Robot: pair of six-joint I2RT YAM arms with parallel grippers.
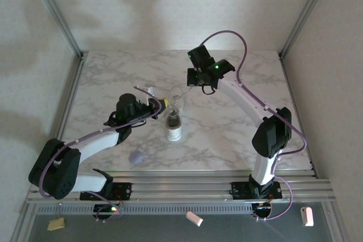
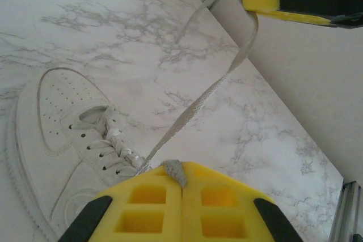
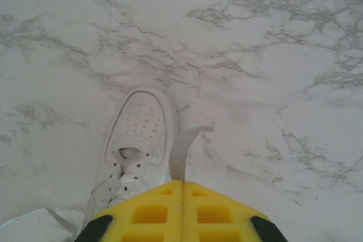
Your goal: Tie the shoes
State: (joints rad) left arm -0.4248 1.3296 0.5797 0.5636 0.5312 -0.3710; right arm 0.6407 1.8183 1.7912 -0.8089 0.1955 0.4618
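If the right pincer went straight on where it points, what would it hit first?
Probably the table, just beside the shoe. The right pincer is shut on a lace trailing ahead; depth is unclear.

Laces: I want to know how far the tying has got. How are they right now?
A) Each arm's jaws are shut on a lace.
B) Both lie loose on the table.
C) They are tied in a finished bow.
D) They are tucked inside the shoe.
A: in the wrist views the left jaws pinch a lace, and the right jaws are shut on another lace above the shoe.
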